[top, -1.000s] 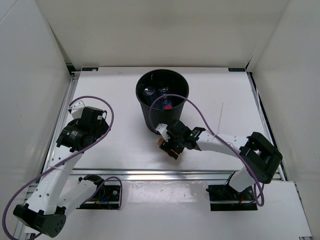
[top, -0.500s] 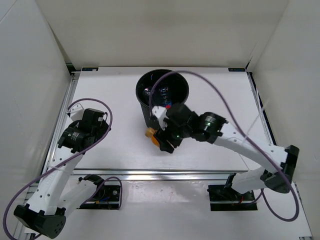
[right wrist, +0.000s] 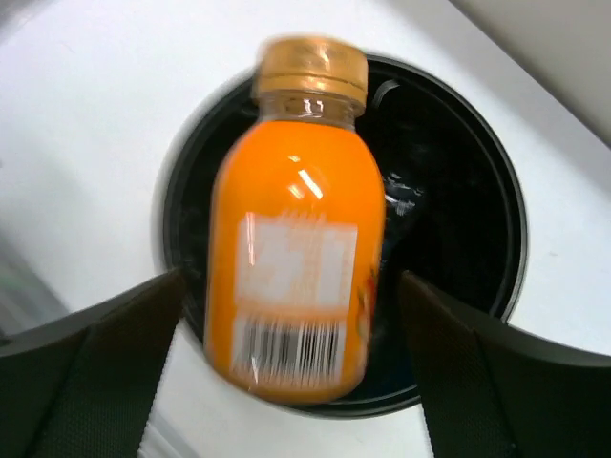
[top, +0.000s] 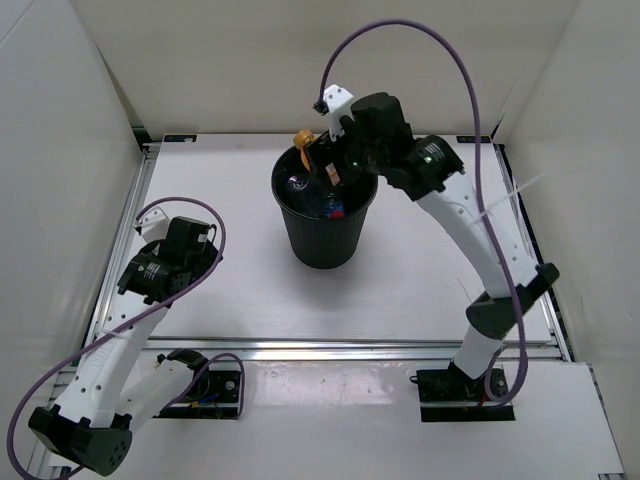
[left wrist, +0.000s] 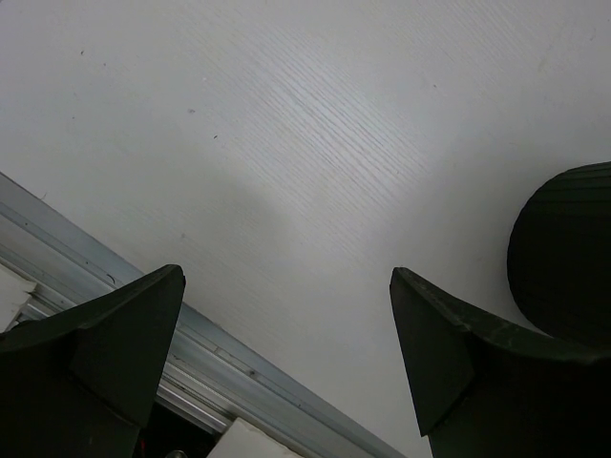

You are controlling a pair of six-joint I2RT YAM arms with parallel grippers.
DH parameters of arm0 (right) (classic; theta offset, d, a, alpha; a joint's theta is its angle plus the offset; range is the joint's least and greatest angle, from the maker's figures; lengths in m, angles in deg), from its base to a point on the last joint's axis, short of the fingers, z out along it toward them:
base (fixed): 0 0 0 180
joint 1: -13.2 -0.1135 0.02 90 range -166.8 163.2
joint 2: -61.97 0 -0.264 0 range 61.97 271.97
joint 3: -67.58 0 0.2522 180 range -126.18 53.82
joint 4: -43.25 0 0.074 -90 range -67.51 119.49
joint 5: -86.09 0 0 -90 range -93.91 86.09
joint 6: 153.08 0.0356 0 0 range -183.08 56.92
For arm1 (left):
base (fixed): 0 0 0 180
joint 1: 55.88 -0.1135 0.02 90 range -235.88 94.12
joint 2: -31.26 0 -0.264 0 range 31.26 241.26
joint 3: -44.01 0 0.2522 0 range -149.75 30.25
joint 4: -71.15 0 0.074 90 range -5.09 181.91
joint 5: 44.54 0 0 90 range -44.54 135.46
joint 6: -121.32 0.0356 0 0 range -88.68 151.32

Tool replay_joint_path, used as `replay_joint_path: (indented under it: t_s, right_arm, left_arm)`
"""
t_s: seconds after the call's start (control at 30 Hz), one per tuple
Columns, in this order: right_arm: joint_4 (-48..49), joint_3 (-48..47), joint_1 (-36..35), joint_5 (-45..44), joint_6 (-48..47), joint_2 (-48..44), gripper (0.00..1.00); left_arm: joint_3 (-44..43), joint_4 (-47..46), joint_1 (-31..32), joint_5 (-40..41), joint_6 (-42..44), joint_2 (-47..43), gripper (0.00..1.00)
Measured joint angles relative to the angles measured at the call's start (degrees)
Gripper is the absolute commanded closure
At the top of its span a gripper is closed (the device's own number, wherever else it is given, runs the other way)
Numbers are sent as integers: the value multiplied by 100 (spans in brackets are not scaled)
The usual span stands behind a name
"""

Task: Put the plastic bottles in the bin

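Observation:
A short orange bottle (right wrist: 296,258) with an orange cap hangs over the mouth of the black bin (right wrist: 514,239), blurred, cap pointing away from the camera. My right gripper (right wrist: 288,279) is open around it, with a gap showing between each finger and the bottle. From above, the right gripper (top: 328,160) is over the bin's (top: 284,205) far rim, with the bottle's orange cap (top: 303,137) sticking out to the left. Other plastic bottles (top: 322,197) lie inside the bin. My left gripper (left wrist: 286,315) is open and holds nothing, over the table at the left.
The bin's dark wall (left wrist: 563,248) shows at the right edge of the left wrist view. An aluminium rail (left wrist: 86,262) runs along the table's edge under the left gripper. White walls enclose the table on three sides.
The right arm has swung the orange bottle from the table in front of the bin up over the bin's mouth, and its jaws have spread off the bottle. The left arm has hardly moved.

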Motion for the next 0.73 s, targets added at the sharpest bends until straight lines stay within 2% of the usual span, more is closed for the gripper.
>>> replay_joint_path:
  t_s: [0.17,0.27,0.53,0.73]
  right_arm:
    - [-280,166,142,-476,72,299,0]
    - [-393,297,203,-1086,667,105,0]
    - [-1449,166,2013,-1045,2210,-444,0]
    - [-2129,485,2162,-1073,2614,-396,0]
  left_arm:
    - [-4,94,0,173,-24,0,0]
    - [-13,302,0,446,-208,-15,0]
    - [98,807,-33,1248,-1029,-227,0]
    - [190,1075,-101,2079,-1657,-87,0]
